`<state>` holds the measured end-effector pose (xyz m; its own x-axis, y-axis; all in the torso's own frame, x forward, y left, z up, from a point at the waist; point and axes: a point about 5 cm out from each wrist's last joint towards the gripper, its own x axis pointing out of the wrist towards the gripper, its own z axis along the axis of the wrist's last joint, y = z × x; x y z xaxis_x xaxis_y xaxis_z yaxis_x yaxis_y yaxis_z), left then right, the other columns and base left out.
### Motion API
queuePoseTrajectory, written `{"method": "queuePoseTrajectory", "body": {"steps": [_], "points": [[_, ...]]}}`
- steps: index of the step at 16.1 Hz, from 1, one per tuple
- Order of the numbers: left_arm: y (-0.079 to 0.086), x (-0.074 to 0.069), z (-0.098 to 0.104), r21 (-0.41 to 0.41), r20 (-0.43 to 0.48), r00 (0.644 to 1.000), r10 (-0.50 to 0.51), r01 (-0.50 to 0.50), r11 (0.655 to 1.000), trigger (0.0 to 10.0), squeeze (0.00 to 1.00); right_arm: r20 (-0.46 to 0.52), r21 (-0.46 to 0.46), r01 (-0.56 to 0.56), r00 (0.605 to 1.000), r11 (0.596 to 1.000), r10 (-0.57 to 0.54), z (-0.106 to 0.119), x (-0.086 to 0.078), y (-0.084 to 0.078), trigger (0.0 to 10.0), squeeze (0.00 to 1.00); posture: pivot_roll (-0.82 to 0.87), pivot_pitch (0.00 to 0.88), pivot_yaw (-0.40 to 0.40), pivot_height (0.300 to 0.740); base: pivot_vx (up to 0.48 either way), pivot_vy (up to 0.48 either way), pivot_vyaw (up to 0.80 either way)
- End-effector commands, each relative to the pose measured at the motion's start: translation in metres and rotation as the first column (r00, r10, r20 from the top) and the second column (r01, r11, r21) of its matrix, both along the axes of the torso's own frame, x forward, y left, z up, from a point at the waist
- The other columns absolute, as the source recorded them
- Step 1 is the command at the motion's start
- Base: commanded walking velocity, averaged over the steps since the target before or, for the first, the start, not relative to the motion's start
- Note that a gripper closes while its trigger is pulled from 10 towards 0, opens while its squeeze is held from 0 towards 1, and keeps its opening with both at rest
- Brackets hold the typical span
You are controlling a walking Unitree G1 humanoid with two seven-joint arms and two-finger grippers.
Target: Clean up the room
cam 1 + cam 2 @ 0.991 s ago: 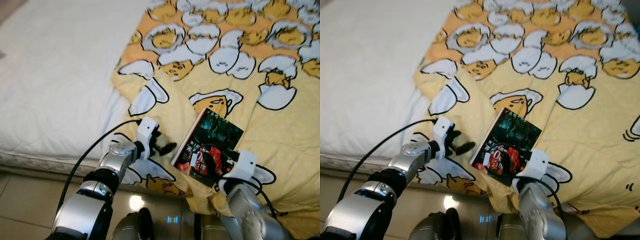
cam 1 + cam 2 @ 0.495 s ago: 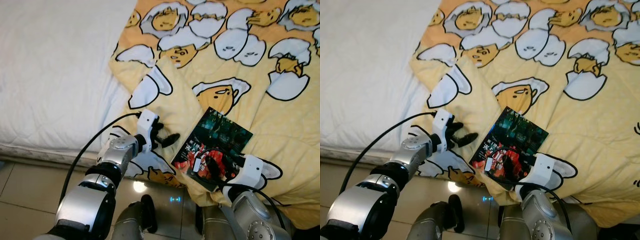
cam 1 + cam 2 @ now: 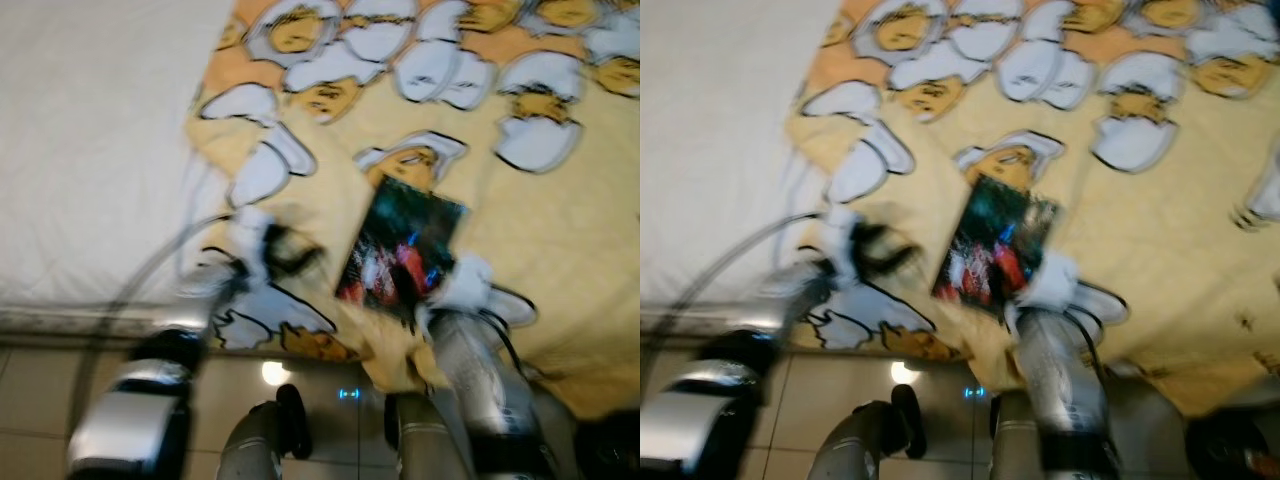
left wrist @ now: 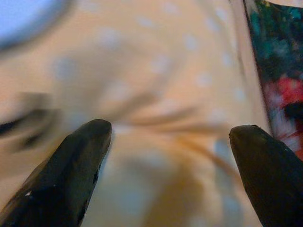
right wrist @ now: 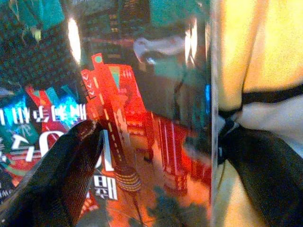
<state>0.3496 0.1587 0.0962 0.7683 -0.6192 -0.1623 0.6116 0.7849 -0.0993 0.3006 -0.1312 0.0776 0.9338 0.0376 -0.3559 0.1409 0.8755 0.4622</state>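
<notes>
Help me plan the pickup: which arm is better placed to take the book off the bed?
Right. The right gripper is open at the book, one finger over its cover. The left gripper is open over the yellow blanket, beside the book.

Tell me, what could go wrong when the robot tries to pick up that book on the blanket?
The book lies on a soft, wrinkled yellow blanket, so the right gripper, open across its glossy cover, might pinch cloth too or slip off. The book sits near the bed's edge, so a nudge could tip it onto the floor. The left gripper, open beside it, could snag the blanket.
</notes>
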Motion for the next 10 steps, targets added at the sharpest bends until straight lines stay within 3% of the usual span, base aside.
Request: {"method": "queuePoseTrajectory", "body": {"steps": [1, 3, 4, 10], "points": [[0.021, -0.006, -0.003, 0.005, -0.017, 0.999, 0.042, -0.042, 0.999, 10.0, 0.0, 0.139, -0.013, 0.048, 0.989, 0.999, -0.045, 0.031, 0.021, -0.008, 10.0, 0.0, -0.18, 0.285, 0.13, 0.723, 0.0, 0.0, 0.0], [0.04, -0.014, 0.006, 0.012, 0.002, 0.999, 0.048, -0.048, 0.999, 10.0, 0.0, 0.209, 0.028, 0.027, 0.977, 0.999, -0.032, 0.054, 0.036, 0.001, 10.0, 0.0, -0.15, 0.262, 0.123, 0.723, 0.0, 0.0, 0.0], [0.039, -0.018, 0.008, -0.008, -0.005, 0.999, 0.036, -0.036, 0.999, 10.0, 0.0, 0.217, 0.04, 0.015, 0.976, 0.999, -0.024, 0.057, 0.038, 0.005, 10.0, 0.0, -0.15, 0.253, 0.12, 0.723, 0.0, 0.0, 0.0], [-0.016, -0.04, -0.02, -0.113, -0.123, 0.991, -0.057, 0.043, 0.993, 10.0, 0.0, 0.16, 0.059, 0.028, 0.986, 0.998, -0.037, 0.04, 0.04, 0.009, 10.0, 0.0, -0.16, 0.233, 0.117, 0.723, 0.0, 0.0, 0.0]]}}
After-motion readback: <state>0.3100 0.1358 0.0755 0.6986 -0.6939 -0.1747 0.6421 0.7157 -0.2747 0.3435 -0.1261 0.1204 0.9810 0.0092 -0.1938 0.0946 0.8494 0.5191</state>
